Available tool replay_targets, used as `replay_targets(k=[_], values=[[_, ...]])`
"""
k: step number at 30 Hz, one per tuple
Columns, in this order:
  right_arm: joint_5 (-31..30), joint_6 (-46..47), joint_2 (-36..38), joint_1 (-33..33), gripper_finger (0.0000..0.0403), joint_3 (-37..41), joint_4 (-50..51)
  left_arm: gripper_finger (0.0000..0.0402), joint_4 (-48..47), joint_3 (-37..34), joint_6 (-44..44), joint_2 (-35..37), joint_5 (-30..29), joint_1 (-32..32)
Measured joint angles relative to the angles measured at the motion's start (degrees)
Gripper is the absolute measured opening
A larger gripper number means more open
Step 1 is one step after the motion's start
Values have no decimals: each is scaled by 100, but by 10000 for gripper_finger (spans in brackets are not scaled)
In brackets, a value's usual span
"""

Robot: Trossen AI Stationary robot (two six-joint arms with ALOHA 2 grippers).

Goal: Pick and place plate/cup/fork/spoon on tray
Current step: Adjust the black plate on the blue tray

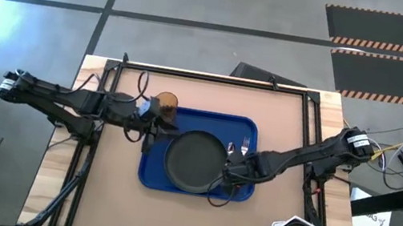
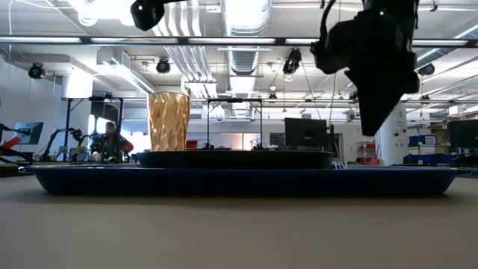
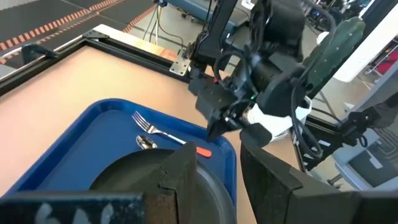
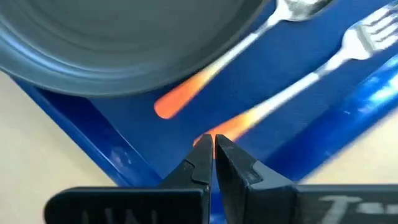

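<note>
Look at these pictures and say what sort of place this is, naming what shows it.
Probably a robotics lab or workshop in an industrial hall: exposed ceiling ducts, striped hazard floor mats, and monitors on workstations beyond the table where two robot arms work.

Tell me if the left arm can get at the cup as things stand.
Probably yes. The cup stands upright in the tray's corner right beside the left gripper, nothing visibly between them.

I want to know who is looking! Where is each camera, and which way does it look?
High: above, looking down; both arms, tray.
Low: table height, looking across; plate, cup, one arm.
Left wrist: behind left claw; fork, right arm.
Right wrist: behind shut right claw; spoon.
All share the tray.
</note>
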State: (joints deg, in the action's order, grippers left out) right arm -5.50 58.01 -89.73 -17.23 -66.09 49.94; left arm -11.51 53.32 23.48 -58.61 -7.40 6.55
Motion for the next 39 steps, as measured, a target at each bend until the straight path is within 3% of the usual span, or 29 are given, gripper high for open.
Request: replay_targets(k=[11, 29, 39], values=[[-428, 141, -2, 116, 8, 700, -1457, 107, -12, 0, -77, 185, 0, -4], [-936, -65, -4, 208, 8, 752, -2136, 107, -124, 0, -189, 256, 0, -4], [-802, 147, 15, 201, 8, 486, -745, 107, -154, 0, -153, 258, 0, -4]])
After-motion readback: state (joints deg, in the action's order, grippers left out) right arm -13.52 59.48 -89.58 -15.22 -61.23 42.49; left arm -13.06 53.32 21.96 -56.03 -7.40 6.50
